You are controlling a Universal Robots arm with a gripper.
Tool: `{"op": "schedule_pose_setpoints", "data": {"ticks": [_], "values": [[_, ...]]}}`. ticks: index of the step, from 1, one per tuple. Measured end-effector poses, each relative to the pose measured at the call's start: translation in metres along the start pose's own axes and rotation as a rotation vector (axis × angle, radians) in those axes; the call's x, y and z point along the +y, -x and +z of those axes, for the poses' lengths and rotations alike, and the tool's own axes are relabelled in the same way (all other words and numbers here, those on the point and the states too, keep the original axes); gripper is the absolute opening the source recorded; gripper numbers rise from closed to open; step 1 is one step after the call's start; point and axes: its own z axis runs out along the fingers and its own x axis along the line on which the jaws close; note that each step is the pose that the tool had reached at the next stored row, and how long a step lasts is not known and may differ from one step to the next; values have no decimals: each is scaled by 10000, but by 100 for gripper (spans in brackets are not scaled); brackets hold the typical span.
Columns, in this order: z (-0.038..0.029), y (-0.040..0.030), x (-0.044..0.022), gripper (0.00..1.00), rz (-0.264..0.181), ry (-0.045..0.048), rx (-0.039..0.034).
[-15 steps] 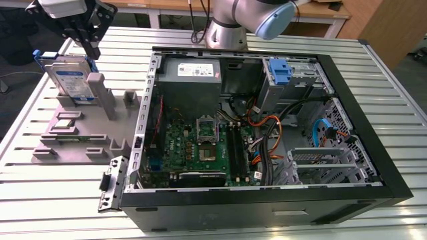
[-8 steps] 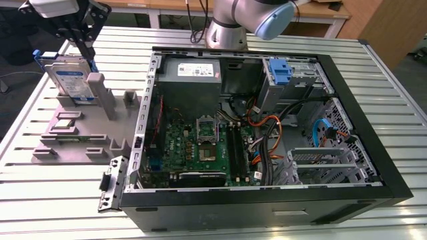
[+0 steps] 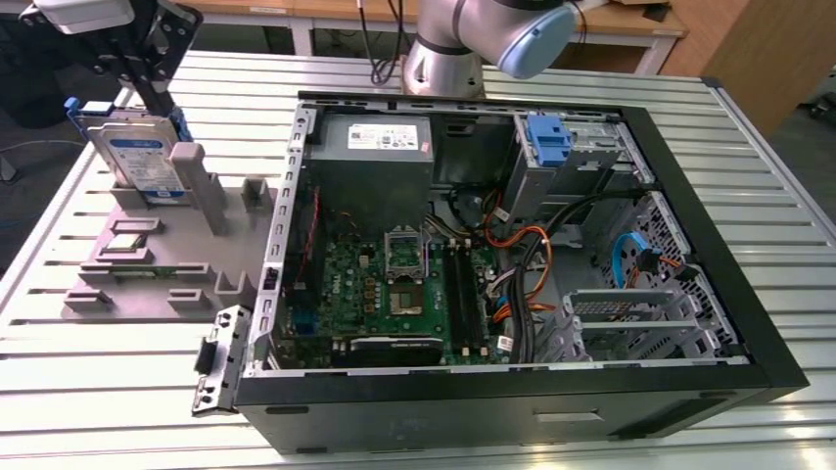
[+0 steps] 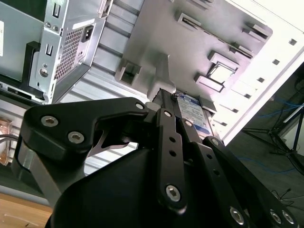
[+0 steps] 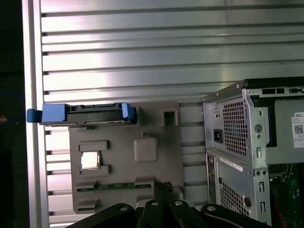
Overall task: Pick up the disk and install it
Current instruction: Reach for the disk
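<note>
Exterior view, from its left to its right. At the far left of the slatted metal table, the grey fixture holds the disk upright on its edge in a slot. This probably leaves the disk's blue-framed top edge free to be gripped from above. The gripper hangs over that edge. In both wrist views its jaws are drawn together with nothing between them, and the disk stands apart from the fingertips, so it is not yet grasped. To the right, the computer case lies on its side with the panel off, exposing the motherboard. At its far right, a bare blue bracket sits in the drive bay. A metal cage lies nearer.
</note>
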Motion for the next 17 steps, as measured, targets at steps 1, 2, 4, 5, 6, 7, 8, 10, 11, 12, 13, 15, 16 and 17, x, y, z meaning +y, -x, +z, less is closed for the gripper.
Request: {"op": "schedule_pose_setpoints", "data": {"ticks": [1, 2, 4, 5, 6, 7, 8, 10, 11, 12, 13, 15, 16, 17], "values": [[0, -12, -1, 11, 0, 0, 0], [-1, -21, -2, 11, 0, 0, 0], [0, -24, -2, 11, -2, 1, -1], [0, -25, -2, 11, -2, 0, -1], [-1, -27, -2, 11, 0, 0, 0], [-1, -28, -2, 11, 0, 0, 0], [-1, -28, -2, 11, 0, 0, 1], [-1, -29, -2, 11, 0, 0, 0], [-1, -30, -2, 11, 1, 0, 0], [-1, -31, -2, 11, 0, 0, 0], [-1, -32, -2, 11, 0, 0, 0], [-1, -32, -2, 11, 0, 0, 0], [-1, -32, -2, 11, 0, 0, 0], [-1, -32, -2, 11, 0, 0, 0]]}}
